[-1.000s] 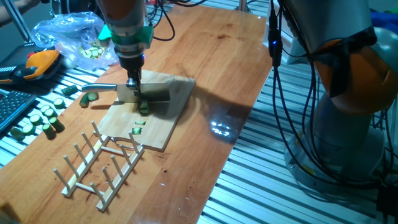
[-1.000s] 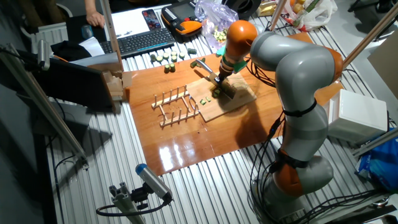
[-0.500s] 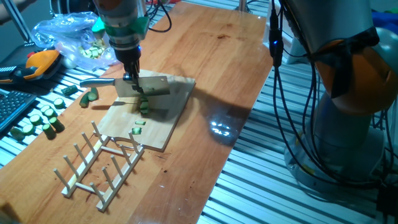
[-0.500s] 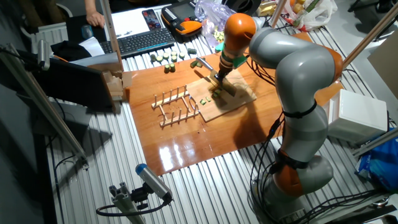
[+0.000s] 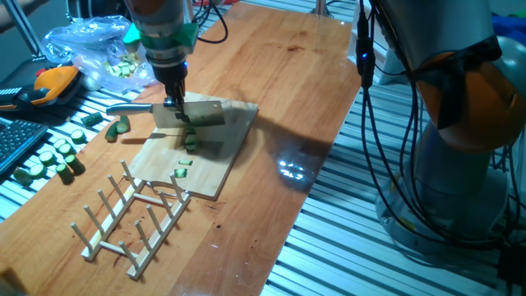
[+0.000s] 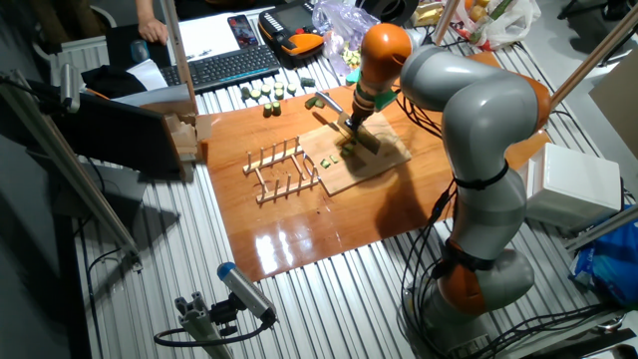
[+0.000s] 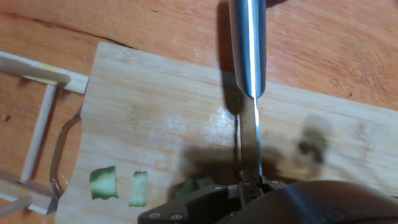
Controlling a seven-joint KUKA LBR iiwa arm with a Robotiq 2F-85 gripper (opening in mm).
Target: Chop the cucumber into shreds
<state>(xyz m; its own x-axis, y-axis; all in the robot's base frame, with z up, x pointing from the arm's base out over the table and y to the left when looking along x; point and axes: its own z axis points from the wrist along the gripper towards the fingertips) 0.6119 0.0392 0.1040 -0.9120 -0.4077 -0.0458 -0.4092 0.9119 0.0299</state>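
Observation:
My gripper (image 5: 173, 102) is shut on a steel knife (image 5: 197, 116) and holds it a little above the wooden cutting board (image 5: 222, 168). Its handle (image 5: 125, 107) points left. A small green cucumber piece (image 5: 191, 141) lies on the board just under the blade. Tiny light-green shreds (image 5: 182, 168) lie nearer the board's front edge. In the hand view the knife (image 7: 247, 50) runs up the frame from my gripper (image 7: 252, 182). Cut bits (image 7: 103, 183) lie to its left and one piece (image 7: 196, 185) lies close to the blade. The other fixed view shows the gripper (image 6: 351, 122) over the board (image 6: 384, 160).
A wooden peg rack (image 5: 131, 220) stands just in front of the board. Several thick cucumber chunks (image 5: 51, 160) lie at the table's left edge. Behind them are a clear plastic bag (image 5: 86, 45) of slices and an orange tool (image 5: 51, 82). The robot's base (image 5: 460, 123) stands to the right.
Since a second ago the gripper has lifted the knife off the cucumber piece, straight up. It has held still over the last half second.

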